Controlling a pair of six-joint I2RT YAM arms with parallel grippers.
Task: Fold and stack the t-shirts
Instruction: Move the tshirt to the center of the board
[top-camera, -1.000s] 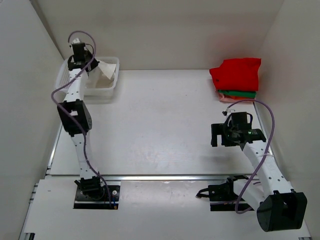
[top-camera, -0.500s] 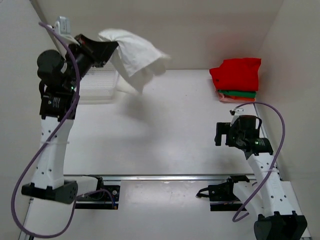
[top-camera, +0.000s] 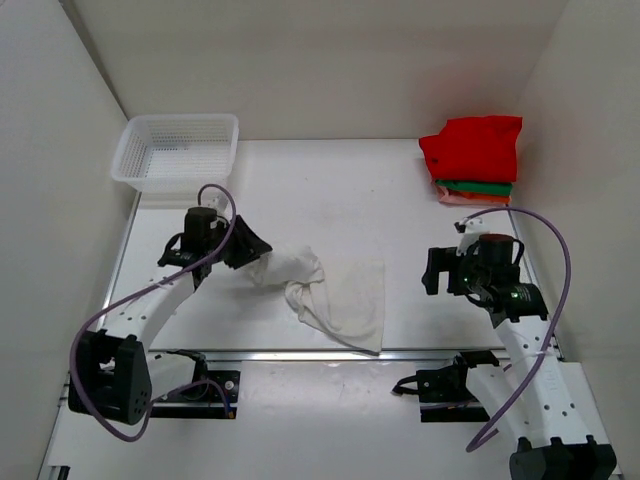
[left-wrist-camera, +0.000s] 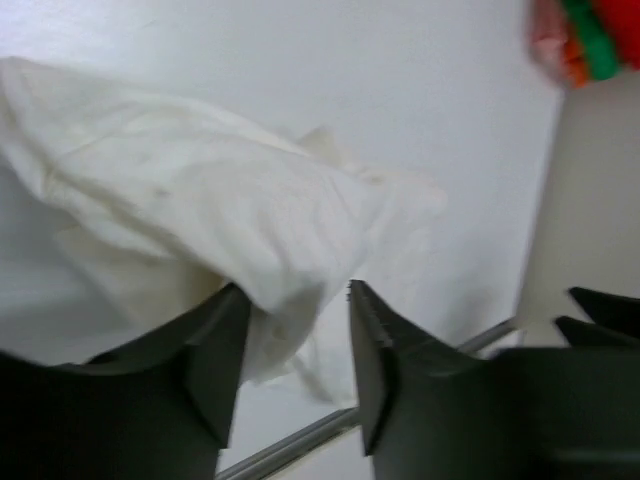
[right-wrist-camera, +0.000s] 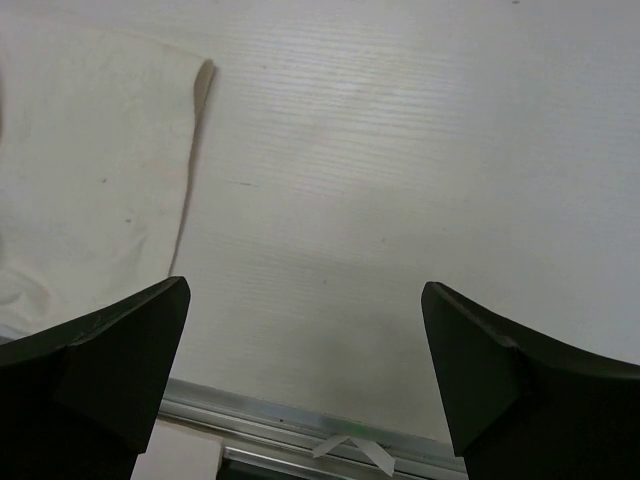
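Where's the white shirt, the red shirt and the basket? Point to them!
white shirt (top-camera: 352, 292): top view, its flat right part.
red shirt (top-camera: 475, 148): top view, its middle.
basket (top-camera: 172, 184): top view, its near rim.

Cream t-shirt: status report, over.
Left gripper shut on cream t-shirt edge. Right gripper open, empty, beside it. Cloth crumpled on table, unfolded. Nothing between it and folded stack.
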